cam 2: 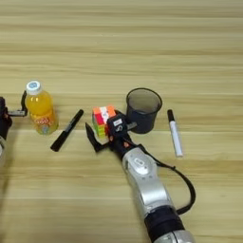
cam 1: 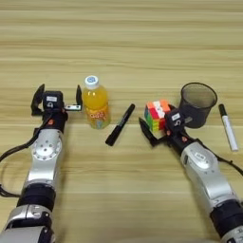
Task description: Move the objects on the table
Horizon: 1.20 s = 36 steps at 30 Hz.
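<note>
With its jaws spread wide around the puzzle cube (cam 1: 157, 114), the right gripper (cam 1: 159, 124) risks knocking the mesh pen cup (cam 1: 198, 104) just beside the cube.

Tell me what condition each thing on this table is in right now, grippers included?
Orange-juice bottle: upright, white cap on.
Black marker: lying flat, slantwise.
Puzzle cube: on the table, colours mixed.
Black mesh pen cup: upright, looks empty.
White marker: lying flat, black cap on.
Left gripper: open, beside the bottle.
Right gripper: open, at the cube.
</note>
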### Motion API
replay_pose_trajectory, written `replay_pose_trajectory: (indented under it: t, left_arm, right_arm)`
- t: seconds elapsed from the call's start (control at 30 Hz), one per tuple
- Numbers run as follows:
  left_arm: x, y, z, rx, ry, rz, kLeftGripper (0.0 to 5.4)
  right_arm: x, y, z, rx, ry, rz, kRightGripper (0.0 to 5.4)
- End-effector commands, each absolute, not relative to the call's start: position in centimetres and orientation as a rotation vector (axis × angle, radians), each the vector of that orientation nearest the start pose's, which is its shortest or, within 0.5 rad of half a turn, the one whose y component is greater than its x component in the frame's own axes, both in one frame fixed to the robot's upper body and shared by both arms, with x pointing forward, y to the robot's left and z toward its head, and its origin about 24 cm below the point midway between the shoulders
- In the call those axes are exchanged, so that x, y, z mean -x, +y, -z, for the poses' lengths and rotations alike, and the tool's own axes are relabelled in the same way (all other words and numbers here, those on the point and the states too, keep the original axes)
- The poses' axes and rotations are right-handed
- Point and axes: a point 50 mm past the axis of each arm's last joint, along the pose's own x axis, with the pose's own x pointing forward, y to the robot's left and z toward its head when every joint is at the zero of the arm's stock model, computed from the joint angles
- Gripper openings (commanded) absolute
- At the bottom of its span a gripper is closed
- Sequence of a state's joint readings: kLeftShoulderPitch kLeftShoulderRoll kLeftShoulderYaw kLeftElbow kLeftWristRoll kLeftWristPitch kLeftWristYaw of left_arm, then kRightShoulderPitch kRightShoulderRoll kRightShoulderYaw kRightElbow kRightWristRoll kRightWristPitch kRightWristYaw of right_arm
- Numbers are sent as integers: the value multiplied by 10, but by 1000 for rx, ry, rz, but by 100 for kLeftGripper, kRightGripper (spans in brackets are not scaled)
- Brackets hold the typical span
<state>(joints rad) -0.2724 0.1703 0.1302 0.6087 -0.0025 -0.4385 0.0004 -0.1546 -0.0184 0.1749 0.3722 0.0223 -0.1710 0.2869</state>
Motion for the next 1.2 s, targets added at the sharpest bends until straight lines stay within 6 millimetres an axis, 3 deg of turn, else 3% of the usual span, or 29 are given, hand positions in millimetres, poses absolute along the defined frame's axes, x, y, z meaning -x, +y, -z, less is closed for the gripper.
replay_pose_trajectory:
  t: [0.03,0.43,0.53,0.87,1.0,1.2]
  left_arm:
    - [-294,203,-27,-156,-117,-84,540]
    - [-295,202,-27,-158,-118,-85,540]
    - [-295,202,-27,-158,-118,-85,540]
    - [-295,202,-26,-158,-117,-87,540]
    - [-295,201,-27,-158,-118,-87,540]
    - [-296,201,-27,-157,-118,-88,540]
  right_arm:
    - [-272,-87,-12,22,43,-488,510]
    - [-271,-89,-14,19,32,-489,362]
    - [-268,-89,-23,26,-12,-493,335]
    - [-252,-82,-79,-13,-183,-527,334]
    - [-248,-101,-108,-18,-271,-465,334]
    - [-247,-160,-129,27,-329,-248,334]
